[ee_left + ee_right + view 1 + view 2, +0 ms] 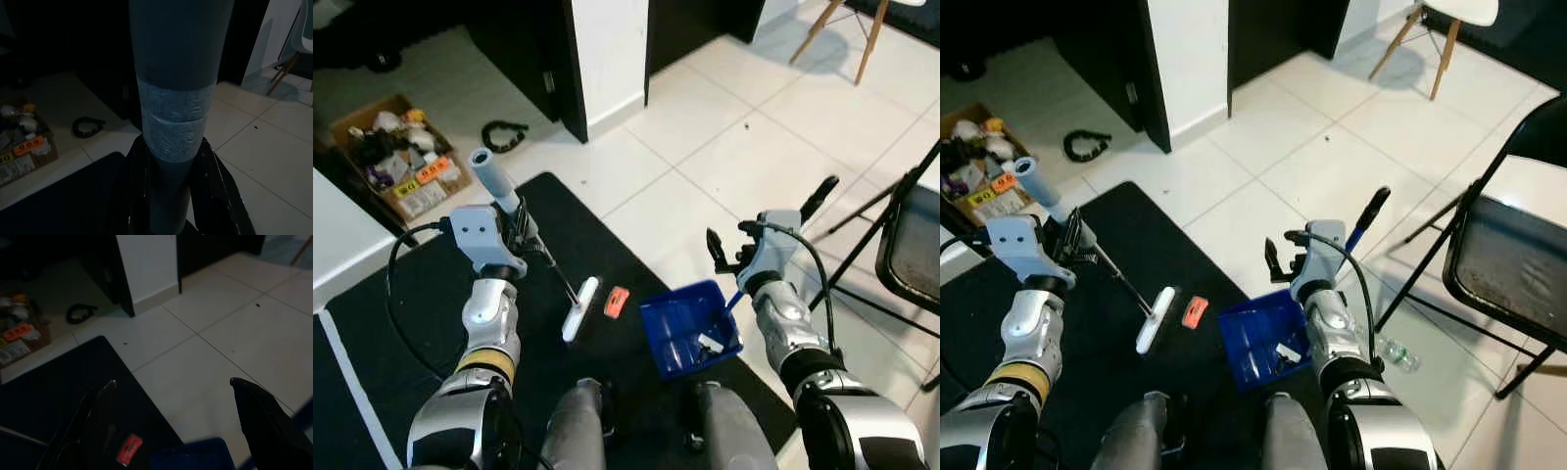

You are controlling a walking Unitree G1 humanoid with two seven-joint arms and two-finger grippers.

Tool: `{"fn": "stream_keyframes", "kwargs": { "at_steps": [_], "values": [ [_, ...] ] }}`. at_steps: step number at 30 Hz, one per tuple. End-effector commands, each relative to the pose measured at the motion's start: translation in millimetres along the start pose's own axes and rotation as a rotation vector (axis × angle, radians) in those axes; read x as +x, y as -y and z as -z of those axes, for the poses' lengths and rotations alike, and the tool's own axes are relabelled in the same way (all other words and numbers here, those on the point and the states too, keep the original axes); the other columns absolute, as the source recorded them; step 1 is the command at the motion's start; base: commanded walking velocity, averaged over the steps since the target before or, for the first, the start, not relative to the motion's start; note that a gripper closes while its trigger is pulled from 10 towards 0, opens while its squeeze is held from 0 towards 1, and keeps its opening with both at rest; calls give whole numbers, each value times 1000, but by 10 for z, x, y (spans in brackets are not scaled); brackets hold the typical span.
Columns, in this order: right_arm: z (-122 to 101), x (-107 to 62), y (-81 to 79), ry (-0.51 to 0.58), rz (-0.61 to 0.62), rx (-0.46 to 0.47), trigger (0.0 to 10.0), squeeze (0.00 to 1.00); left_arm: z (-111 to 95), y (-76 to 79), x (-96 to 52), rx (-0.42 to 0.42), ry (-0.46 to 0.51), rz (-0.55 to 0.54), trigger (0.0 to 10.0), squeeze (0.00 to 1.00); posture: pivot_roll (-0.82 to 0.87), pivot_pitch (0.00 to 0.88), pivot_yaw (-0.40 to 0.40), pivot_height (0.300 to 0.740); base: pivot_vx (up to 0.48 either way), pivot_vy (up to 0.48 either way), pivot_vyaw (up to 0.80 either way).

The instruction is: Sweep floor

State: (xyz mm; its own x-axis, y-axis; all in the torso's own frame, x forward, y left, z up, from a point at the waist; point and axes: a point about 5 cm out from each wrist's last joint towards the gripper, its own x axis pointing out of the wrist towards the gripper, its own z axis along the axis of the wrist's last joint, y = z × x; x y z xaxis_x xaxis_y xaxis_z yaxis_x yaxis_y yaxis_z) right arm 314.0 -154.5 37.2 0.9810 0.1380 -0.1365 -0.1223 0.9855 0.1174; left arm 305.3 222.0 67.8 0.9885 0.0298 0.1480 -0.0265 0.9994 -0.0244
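My left gripper [516, 233] is shut on the grey, tape-wrapped handle of a broom [173, 98]. The handle slants down to the white broom head [579, 308], which rests on a black mat [401, 323]. An orange scrap [617, 302] lies beside the head, between it and a blue dustpan [685, 328]. The dustpan sits at the mat's edge with a white scrap [710, 343] inside. My right gripper [732, 245] hovers above the dustpan, open, nothing between its fingers. The dustpan's long handle [820, 194] runs up behind that wrist.
A cardboard box of clutter [399, 157] and a black cable loop [504, 134] lie at the far left. A white pillar with dark furniture [607, 59] stands ahead. A black folding chair [911, 235] is at the right, with a plastic bottle [1397, 353] under it. White tiles stretch ahead.
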Motion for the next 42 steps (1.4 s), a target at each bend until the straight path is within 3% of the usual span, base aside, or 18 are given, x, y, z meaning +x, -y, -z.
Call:
{"fn": "stream_keyframes", "kwargs": {
  "at_steps": [1, 8, 18, 26, 35, 40, 42],
  "values": [
    [70, -18, -12, -37, 16, 17, 10000, 0, -2, 77, 3, -15, 16, 14, 10000, 0, 10, 218, -11, 740, 0, 0, 0],
    [96, -17, -35, -58, 13, 17, 10000, 0, 2, 95, 15, -19, 8, 14, 10000, 0, 11, 245, -15, 740, 0, 0, 0],
    [158, -44, 73, -110, 97, 4, 10000, 0, 110, 150, -47, -18, -47, 25, 10000, 0, 7, 246, -24, 740, 0, 0, 0],
    [69, -34, 74, -30, 36, 38, 10000, 0, -53, 73, -20, 41, 84, -54, 10000, 0, -14, 224, -38, 740, 0, 0, 0],
    [30, -19, 82, -11, 23, 39, 10000, 0, -106, 24, 6, 59, 108, -89, 10000, 0, -14, 227, -33, 740, 0, 0, 0],
    [44, -28, 97, -19, 18, 51, 10000, 0, -83, 10, -3, 39, 91, -113, 10000, 0, -6, 232, -27, 740, 0, 0, 0],
    [125, -50, 87, -69, 28, 77, 10000, 0, 25, -4, -24, -12, 6, -147, 10000, 0, 1, 226, -15, 740, 0, 0, 0]
  ]
}}
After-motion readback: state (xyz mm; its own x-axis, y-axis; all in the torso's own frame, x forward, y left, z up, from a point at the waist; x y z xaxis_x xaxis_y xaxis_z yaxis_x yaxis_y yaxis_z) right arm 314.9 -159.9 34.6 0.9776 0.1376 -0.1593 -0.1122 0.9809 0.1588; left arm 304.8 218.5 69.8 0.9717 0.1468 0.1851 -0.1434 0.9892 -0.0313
